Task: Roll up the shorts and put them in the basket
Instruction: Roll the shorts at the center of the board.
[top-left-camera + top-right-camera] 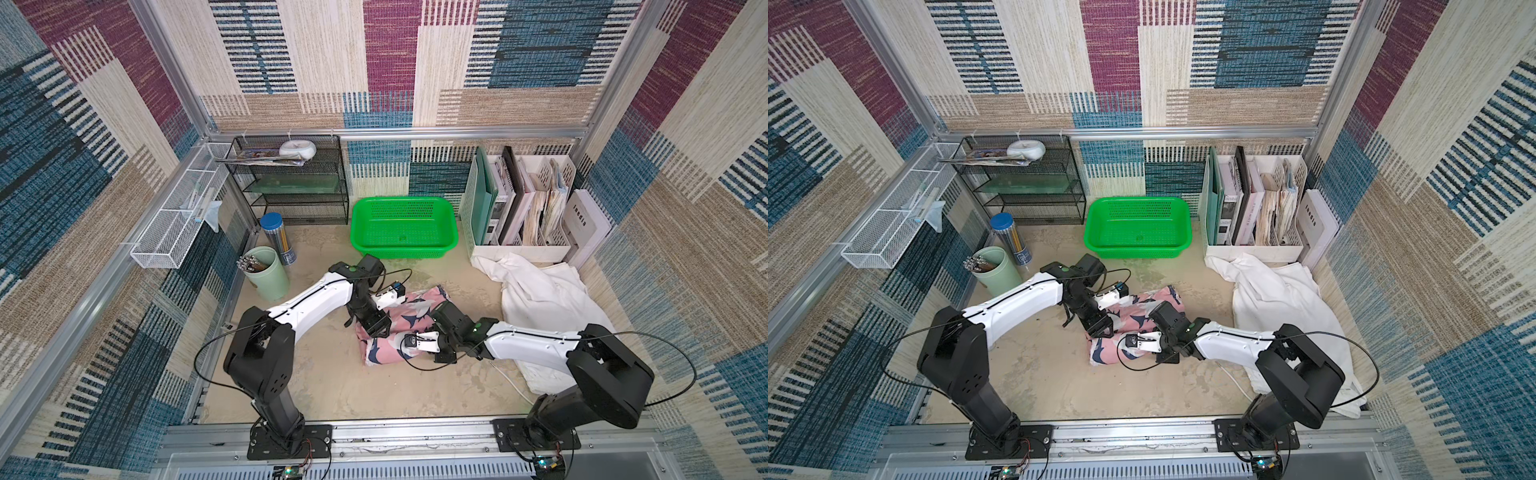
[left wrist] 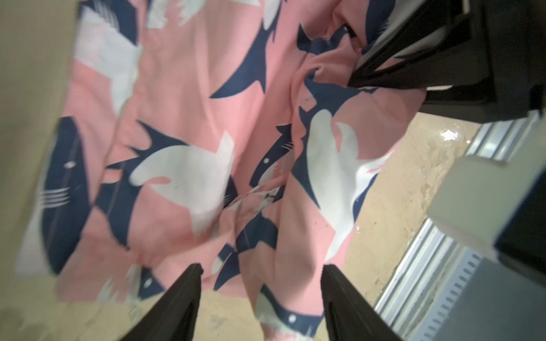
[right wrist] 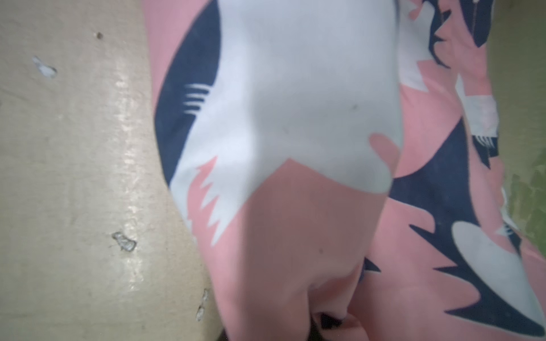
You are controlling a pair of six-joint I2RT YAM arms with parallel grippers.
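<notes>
Meanwhile, mid-worktop (image 1: pixel 332 386), the pink shorts (image 1: pixel 399 328) lie crumpled. The right end effector (image 2: pixel 359 78) pinches a fold, apparently to start the roll; the left end effector (image 2: pixel 261 267) hovers open, ready. White shorts (image 1: pixel 540 316) wait nearby.

arms (image 1: pixel 316 303): white shells, black joints | cables (image 1: pixel 681 353): black loops | bases (image 1: pixel 320 446): black plates

Reaches in from the near left with the left arm (image 1: pixel 316 303), wrist bent downward, left gripper (image 2: pixel 263 295) with jaws parted, nothing between them. Stretches the right arm (image 1: pixel 532 343) low from the near right toward the left, right gripper (image 2: pixel 363 73) pinched on the pink shorts (image 2: pixel 206 118).
</notes>
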